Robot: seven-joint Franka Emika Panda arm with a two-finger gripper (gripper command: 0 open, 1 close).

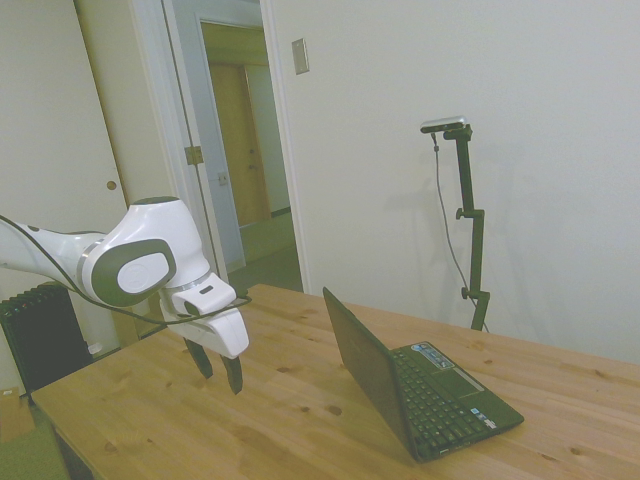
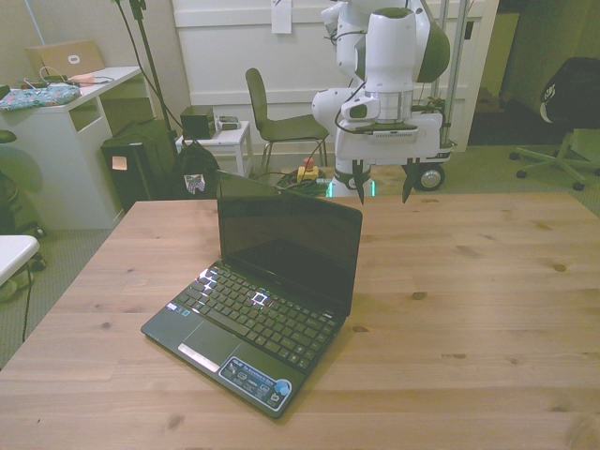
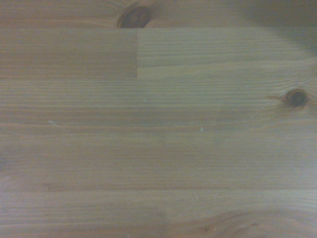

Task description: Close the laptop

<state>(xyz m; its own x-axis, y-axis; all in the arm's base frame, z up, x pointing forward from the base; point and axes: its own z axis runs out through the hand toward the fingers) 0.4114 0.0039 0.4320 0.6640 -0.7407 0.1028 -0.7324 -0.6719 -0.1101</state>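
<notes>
Sitting open on the wooden table [image 2: 487, 281], the laptop [image 2: 267, 291] is a small black machine with its screen raised a little past upright and dark. In the front view it lies toward the front view's left, turned at an angle, with a bluish sticker [image 2: 261, 380] on the near corner of its palm rest. In the side view the lid's back faces the arm. The gripper [image 2: 383, 184] hangs above the table's far edge, behind the lid and apart from it, fingers [image 1: 233, 372] pointing down and spread wide with nothing between them. The wrist view shows only bare wood grain and two dark knots [image 3: 134, 17].
</notes>
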